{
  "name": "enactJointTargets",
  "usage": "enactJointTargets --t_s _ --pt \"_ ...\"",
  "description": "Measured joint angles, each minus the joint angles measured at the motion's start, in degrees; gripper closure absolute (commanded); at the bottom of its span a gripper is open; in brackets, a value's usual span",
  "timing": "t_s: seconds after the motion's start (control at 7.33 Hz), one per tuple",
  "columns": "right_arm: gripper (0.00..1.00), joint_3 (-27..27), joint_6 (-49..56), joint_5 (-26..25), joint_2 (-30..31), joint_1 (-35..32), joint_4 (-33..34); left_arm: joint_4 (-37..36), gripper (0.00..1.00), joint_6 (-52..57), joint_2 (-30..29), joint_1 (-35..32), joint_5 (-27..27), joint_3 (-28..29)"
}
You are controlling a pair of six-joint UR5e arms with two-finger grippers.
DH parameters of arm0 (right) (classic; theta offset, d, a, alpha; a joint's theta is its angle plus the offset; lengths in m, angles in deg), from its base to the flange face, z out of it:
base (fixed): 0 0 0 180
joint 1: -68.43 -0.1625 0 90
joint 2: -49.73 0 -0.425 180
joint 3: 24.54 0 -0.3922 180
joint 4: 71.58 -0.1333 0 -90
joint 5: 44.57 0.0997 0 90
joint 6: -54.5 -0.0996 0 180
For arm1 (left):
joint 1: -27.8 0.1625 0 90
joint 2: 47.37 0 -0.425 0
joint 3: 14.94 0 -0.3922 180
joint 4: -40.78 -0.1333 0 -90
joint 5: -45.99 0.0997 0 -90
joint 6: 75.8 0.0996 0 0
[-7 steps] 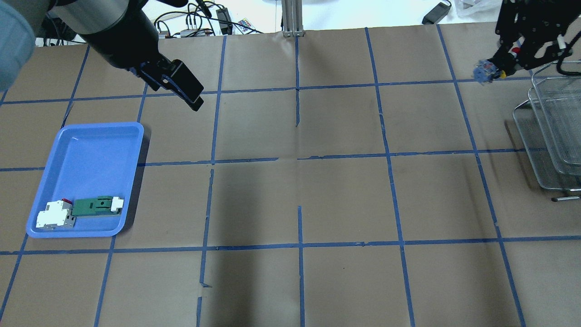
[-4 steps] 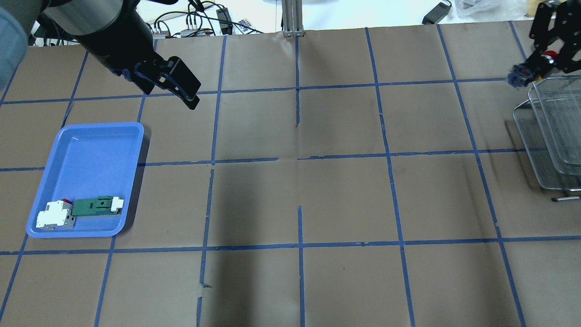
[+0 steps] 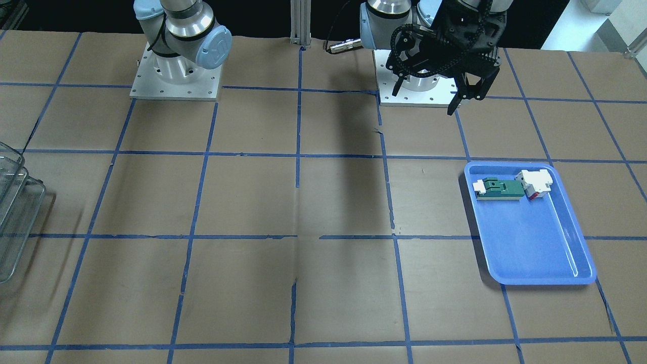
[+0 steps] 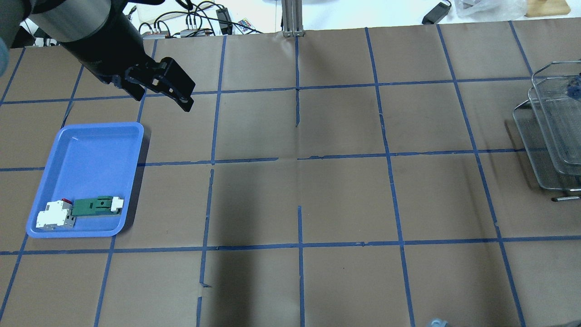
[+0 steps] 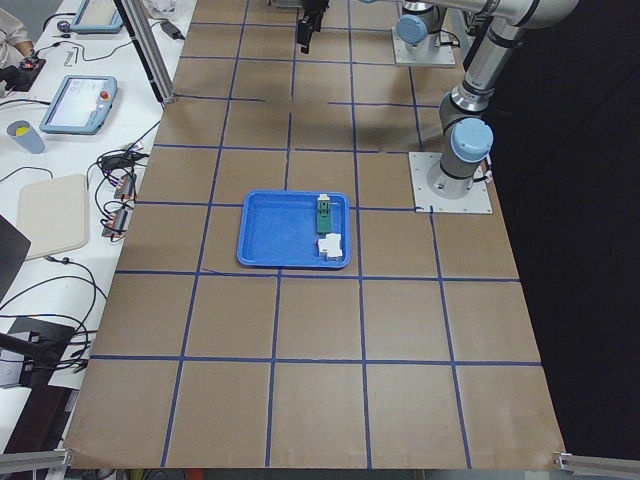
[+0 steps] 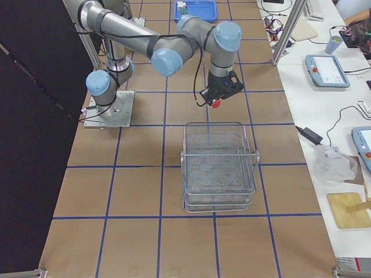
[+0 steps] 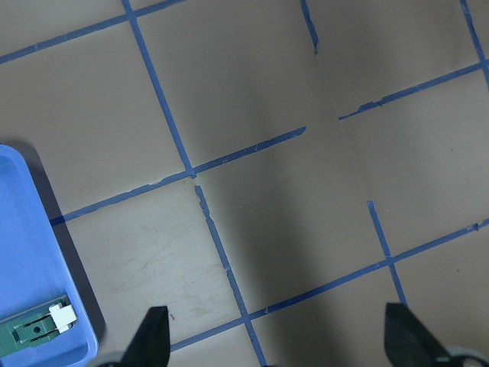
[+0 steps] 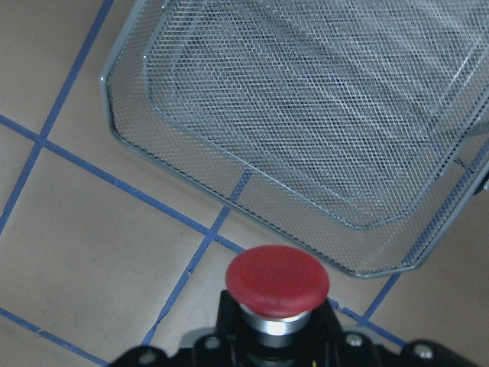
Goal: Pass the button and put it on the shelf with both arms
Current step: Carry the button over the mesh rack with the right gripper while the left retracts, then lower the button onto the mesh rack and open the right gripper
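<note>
The button, with its red cap (image 8: 276, 279), sits in my right gripper (image 8: 275, 340), which is shut on its black body. In the exterior right view the right gripper (image 6: 220, 90) holds the button (image 6: 215, 104) above the table, just short of the wire shelf (image 6: 219, 168). The shelf fills the top of the right wrist view (image 8: 321, 115) and stands at the right edge of the overhead view (image 4: 556, 131). The right gripper is out of the overhead view. My left gripper (image 4: 181, 97) is open and empty, above the table beyond the blue tray; its fingertips (image 7: 157, 336) are wide apart.
A blue tray (image 4: 86, 154) at the left holds a green-and-white flat part (image 4: 95, 206) and a white block with red (image 4: 54, 214). The table is brown paper with a blue tape grid. Cables and devices lie beyond the far edge.
My right gripper has carried the button to the right, out of the overhead view, toward the shelf. My left gripper has drawn back a little to the left.
</note>
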Motion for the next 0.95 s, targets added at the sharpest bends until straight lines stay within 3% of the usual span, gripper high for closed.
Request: enactJointTargets --t_s 0.27,0.41,0.68,0.95 --pt "0.86 -0.53 5.27 0.36 -3.77 2.34 3.87 -0.28 0.0 -0.49 0.17 0.8 -0.01 -1.15" --pt "0.69 -0.68 6.39 0.32 -5.45 2.74 5.34 -0.02 0.0 -1.44 0.33 1.0 0.06 -1.33" --pt "0.19 -0.72 8.13 -0.76 -8.16 3.13 6.99 0.11 0.0 -3.3 0.52 1.15 0.05 -1.5" --pt "0.0 -0.76 8.88 -5.34 -8.93 3.23 7.04 -0.09 0.0 -3.45 0.45 1.25 -0.03 -1.6"
